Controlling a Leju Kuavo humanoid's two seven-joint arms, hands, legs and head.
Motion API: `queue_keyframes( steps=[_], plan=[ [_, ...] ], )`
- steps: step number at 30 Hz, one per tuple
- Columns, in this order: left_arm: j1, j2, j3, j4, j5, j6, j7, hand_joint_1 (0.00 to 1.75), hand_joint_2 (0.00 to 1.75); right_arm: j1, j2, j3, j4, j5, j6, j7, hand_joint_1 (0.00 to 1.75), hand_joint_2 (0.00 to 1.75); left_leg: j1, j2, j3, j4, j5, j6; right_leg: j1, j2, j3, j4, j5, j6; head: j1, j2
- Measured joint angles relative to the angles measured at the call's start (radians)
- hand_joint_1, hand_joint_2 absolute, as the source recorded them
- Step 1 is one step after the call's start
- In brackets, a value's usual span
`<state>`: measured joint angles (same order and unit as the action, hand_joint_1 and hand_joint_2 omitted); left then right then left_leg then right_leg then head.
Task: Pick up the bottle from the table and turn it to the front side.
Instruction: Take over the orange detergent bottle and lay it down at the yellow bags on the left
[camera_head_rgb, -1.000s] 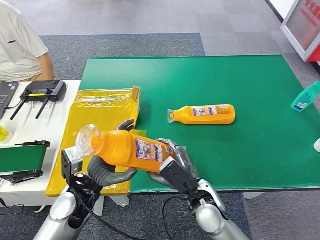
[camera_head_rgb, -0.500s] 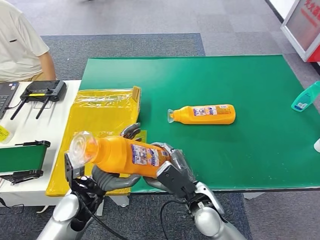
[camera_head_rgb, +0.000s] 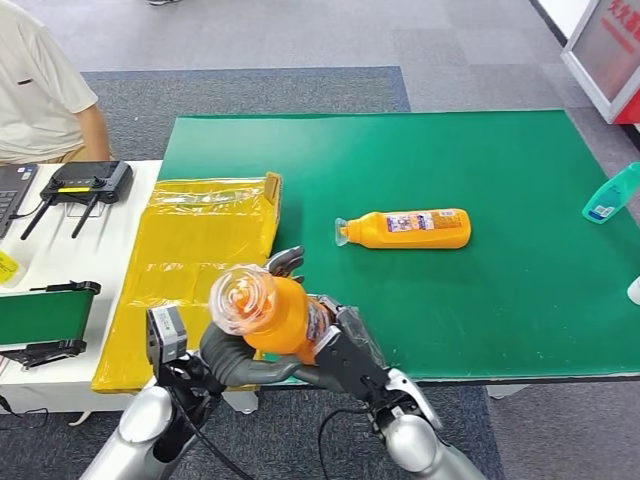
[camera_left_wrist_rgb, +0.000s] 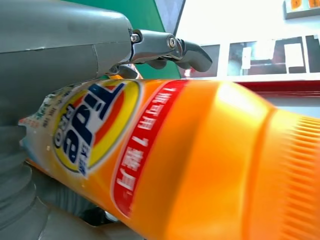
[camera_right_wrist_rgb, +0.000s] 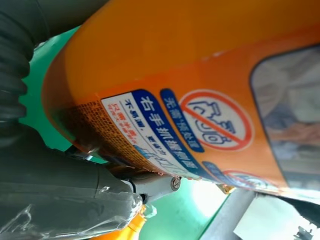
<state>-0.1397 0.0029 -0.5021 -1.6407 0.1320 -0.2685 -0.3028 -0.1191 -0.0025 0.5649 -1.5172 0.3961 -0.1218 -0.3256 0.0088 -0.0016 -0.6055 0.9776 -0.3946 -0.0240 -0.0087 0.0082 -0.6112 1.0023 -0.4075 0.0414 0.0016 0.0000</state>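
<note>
Held bottle (camera_head_rgb: 283, 318): glossy orange plastic, clear plastic cap, ribbed band near the neck, slick printed label. Second bottle (camera_head_rgb: 407, 229) lying flat has the same finish. Table cover (camera_head_rgb: 490, 180) is smooth green, with a slight sheen. Yellow box (camera_head_rgb: 192, 250): shiny crinkled plastic film. Left hand (camera_head_rgb: 238, 360) and right hand (camera_head_rgb: 343, 350): smooth matt grey plastic shells, ribbed rubbery cuffs, small metal screws. Arms look brushed silver metal. Floor (camera_head_rgb: 302, 40): matt grey carpet.

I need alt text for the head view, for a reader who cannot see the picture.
Both robot hands, left and right, hold an orange bottle at the near edge of a green table, its clear cap toward the camera. A second orange bottle lies on the table beyond, and a flat yellow box lies to the left.
</note>
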Motion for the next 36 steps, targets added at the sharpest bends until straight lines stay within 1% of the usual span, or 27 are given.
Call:
queue_keyframes(
  steps=[4,16,18,19,22,23,28,33,36],
  plan=[
    [-0.001,0.000,-0.005,0.000,-0.007,0.008,0.003,1.75,1.75,0.000,0.004,0.004,0.024,-0.001,0.002,0.000,1.75,1.75,0.000,0.000,0.000,0.000,0.000,0.000,0.000,0.000,0.000,0.000,0.000,0.000,0.000,0.000],
    [-0.005,0.017,-0.013,0.000,-0.016,0.022,0.017,1.75,1.75,0.000,0.013,0.010,0.055,-0.003,0.003,0.000,1.75,1.75,0.000,0.000,0.000,0.000,0.000,0.000,0.000,0.000,0.000,0.000,0.000,0.000,0.000,0.000],
    [-0.006,0.019,-0.013,0.000,-0.019,0.024,0.022,1.75,1.75,0.001,0.012,0.012,0.056,-0.003,0.004,0.000,1.72,1.75,0.000,0.000,0.000,0.000,0.000,0.000,0.000,0.000,0.000,0.000,0.000,0.000,0.000,0.000],
    [-0.006,0.019,-0.013,0.000,-0.020,0.025,0.024,1.75,1.75,0.001,0.012,0.012,0.056,-0.003,0.004,0.000,1.64,1.75,0.000,0.000,0.000,0.000,0.000,0.000,0.000,0.000,0.000,0.000,0.000,0.000,0.000,0.000],
    [-0.007,0.021,-0.014,0.000,-0.025,0.025,0.025,1.75,1.75,0.001,0.013,0.012,0.056,-0.003,0.005,0.000,0.36,1.75,0.000,0.000,0.000,0.000,0.000,0.000,0.000,0.000,0.000,0.000,0.000,0.000,0.000,0.000],
    [-0.007,0.022,-0.014,0.000,-0.027,0.027,0.026,1.75,1.75,0.001,0.013,0.012,0.056,-0.003,0.004,0.001,0.00,1.75,0.000,0.000,0.000,0.000,0.000,0.000,0.000,0.000,0.000,0.000,0.000,0.000,0.000,0.000],
    [-0.005,0.024,-0.014,0.000,-0.070,0.066,0.027,1.75,1.75,0.003,0.012,0.012,0.056,0.000,-0.009,0.008,0.00,1.75,0.000,0.000,0.000,0.000,0.000,0.000,0.000,0.000,0.000,0.000,0.000,0.000,0.000,0.000],
    [0.012,0.033,-0.008,-0.002,-0.169,0.144,0.027,1.75,1.75,0.018,0.012,0.003,0.053,0.001,-0.029,0.013,0.00,1.75,0.000,0.000,0.000,0.000,0.000,0.000,0.000,0.000,0.000,0.000,0.000,0.000,0.000,0.000],
    [0.036,0.046,0.019,-0.011,-0.255,0.211,0.036,1.75,1.75,0.039,0.012,-0.017,0.037,0.004,-0.042,0.014,0.00,1.75,0.000,0.000,0.000,0.000,0.000,0.000,0.000,0.000,0.000,0.000,0.000,0.000,0.000,0.000]
  ],
)
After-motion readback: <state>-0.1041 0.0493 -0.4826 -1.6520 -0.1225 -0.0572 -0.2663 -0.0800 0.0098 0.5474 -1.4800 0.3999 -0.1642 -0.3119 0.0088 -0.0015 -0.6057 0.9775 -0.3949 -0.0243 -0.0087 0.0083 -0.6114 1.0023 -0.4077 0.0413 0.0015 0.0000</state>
